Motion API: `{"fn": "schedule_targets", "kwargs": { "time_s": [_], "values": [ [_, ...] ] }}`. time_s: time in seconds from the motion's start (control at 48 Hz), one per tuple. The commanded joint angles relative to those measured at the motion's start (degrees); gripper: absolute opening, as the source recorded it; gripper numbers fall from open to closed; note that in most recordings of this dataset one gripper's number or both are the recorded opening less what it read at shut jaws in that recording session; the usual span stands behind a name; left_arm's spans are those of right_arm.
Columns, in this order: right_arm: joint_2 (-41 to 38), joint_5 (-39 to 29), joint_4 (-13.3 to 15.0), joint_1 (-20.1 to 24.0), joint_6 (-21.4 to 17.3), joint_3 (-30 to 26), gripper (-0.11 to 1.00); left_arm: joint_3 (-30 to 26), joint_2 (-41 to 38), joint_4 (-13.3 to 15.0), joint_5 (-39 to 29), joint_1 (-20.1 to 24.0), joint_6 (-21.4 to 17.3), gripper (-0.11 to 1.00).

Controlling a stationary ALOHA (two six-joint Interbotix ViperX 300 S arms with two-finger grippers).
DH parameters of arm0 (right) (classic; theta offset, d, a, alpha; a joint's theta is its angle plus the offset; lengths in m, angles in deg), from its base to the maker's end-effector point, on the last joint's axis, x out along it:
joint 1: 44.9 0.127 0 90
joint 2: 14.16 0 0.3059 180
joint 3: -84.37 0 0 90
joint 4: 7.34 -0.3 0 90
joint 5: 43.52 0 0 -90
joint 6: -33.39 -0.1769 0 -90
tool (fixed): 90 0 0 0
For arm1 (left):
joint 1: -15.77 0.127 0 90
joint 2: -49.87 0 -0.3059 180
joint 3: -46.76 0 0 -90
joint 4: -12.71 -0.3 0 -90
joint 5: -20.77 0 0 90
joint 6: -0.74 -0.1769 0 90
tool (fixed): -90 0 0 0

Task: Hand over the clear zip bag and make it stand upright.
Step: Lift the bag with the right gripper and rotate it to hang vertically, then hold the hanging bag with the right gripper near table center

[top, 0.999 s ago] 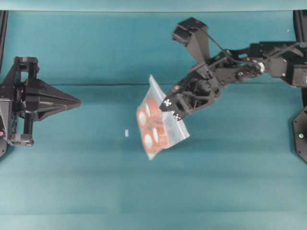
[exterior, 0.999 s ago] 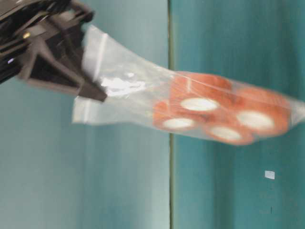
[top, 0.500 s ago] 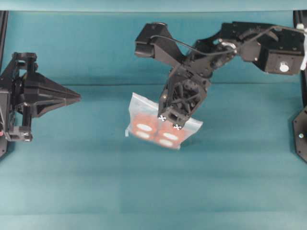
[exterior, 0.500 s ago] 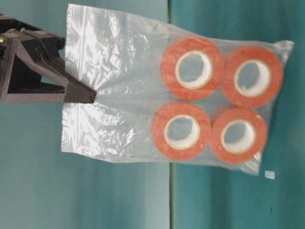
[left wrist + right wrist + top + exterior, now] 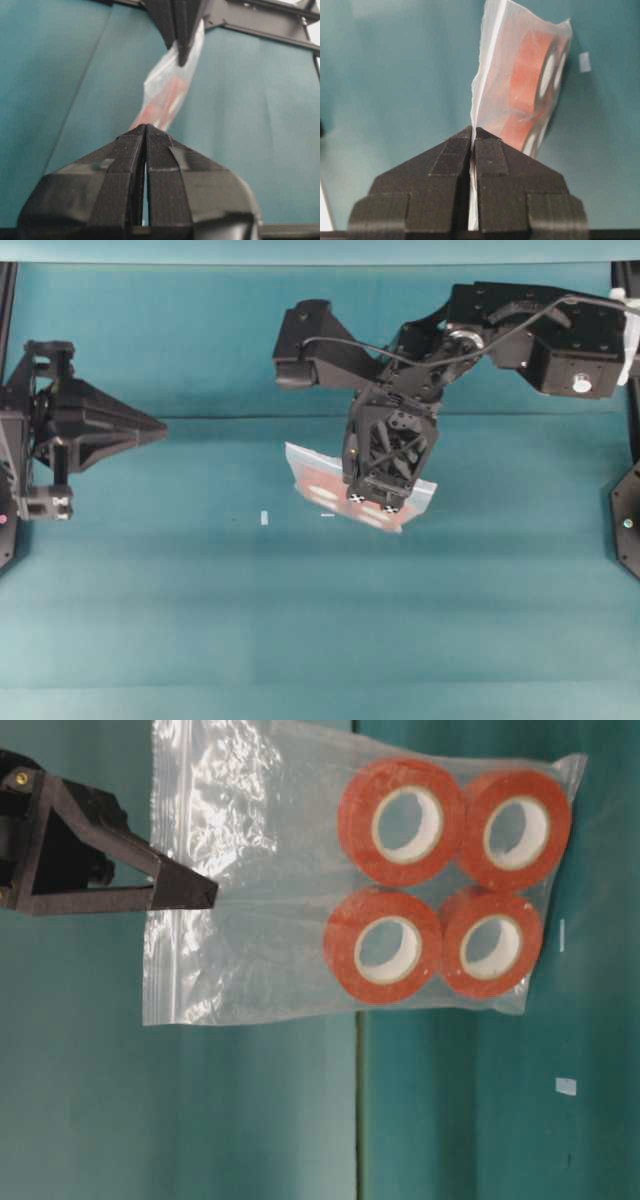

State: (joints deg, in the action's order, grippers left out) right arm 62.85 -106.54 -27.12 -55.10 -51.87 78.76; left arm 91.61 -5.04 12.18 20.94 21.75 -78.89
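Your right fingers (image 5: 473,137) pinch the clear zip bag (image 5: 300,880) above the worktop (image 5: 300,620); your left fingers (image 5: 160,427) are closed, empty.

One clear zip bag (image 5: 300,880) hangs in my view. Inside it, four orange-red rolls (image 5: 402,808), each with white core, sit two by two. I count two grippers: my right gripper (image 5: 374,505), my left gripper (image 5: 160,426). Two small white scraps lie on one teal table (image 5: 300,640).
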Motion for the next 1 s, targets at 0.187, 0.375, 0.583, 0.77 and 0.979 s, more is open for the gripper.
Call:
{"fn": "schedule_targets", "kwargs": {
  "time_s": [0.187,0.375,0.583,0.77,0.979],
  "values": [
    [0.35,-0.70,2.64,1.14,5.98,-2.11,0.02,-2.02,-0.35,-0.09,-5.01,0.44,3.87,-0.01],
    [0.18,-0.88,2.90,1.32,9.49,-2.55,0.02,-1.93,-0.35,-0.09,-2.72,0.97,3.69,-0.01],
    [-0.44,-1.93,2.90,1.41,12.22,-3.69,0.02,-2.55,-0.18,-0.09,-2.37,0.88,4.48,-0.01],
    [-1.23,-3.16,2.90,1.76,14.68,-5.19,0.02,-2.55,-0.09,-0.09,-2.29,1.23,4.39,-0.01],
    [-1.93,-3.16,2.99,2.02,15.82,-6.06,0.02,-2.55,-0.53,-0.09,-2.20,1.23,3.96,0.15]
  ]
}}
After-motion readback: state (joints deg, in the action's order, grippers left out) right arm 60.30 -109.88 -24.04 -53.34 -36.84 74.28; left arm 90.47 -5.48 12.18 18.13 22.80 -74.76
